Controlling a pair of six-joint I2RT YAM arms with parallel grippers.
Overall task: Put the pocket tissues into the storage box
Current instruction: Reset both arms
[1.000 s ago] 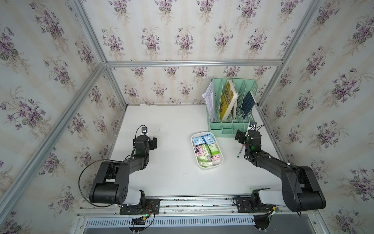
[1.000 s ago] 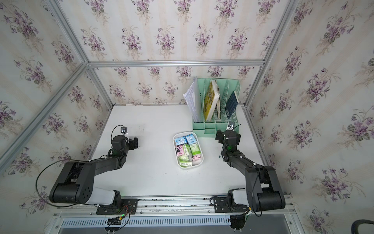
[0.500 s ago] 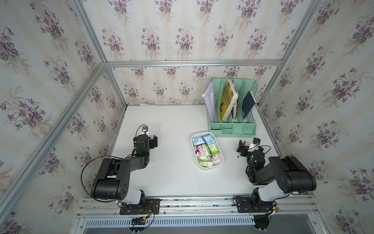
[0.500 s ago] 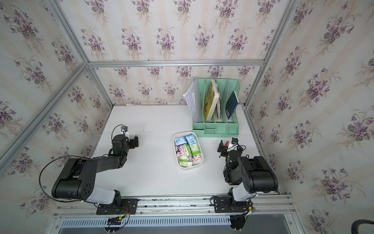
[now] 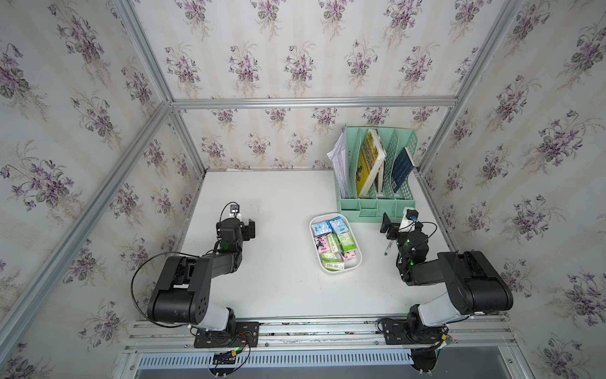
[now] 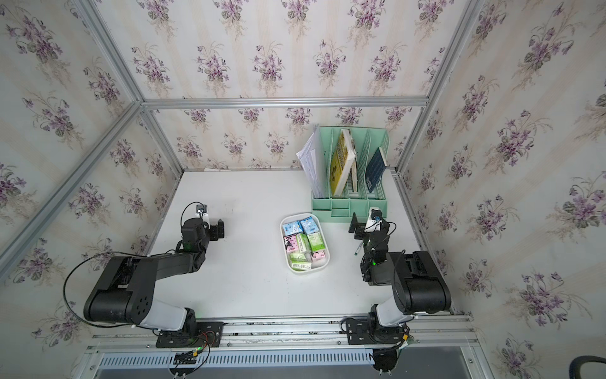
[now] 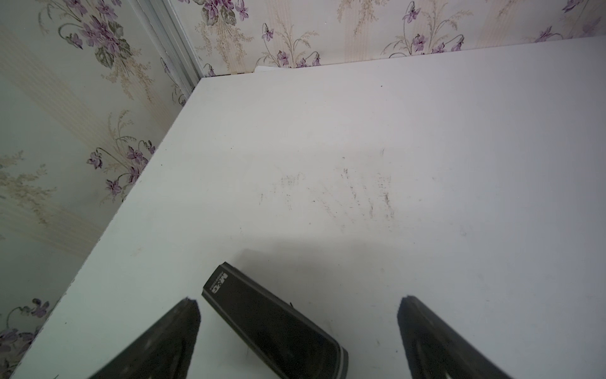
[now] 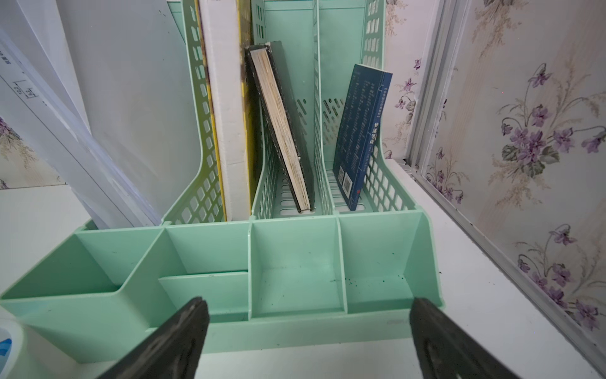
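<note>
Left end effector (image 7: 300,298): jaws spread, nothing clamped, over a black object on the tabletop near the left edge. Pocket tissues (image 5: 334,241) all sit in the storage box (image 5: 339,270), right of tabletop centre; no loose packs visible. Packs look light, soft and slick-wrapped: I'd pinch gently across the short sides, mid-pack. Right end effector (image 8: 308,300): wide open, empty, facing the green organizer (image 8: 295,279) in the back right corner.

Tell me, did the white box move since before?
No. The box still sits at the same front corner of the organizer, with the same small gap.
</note>
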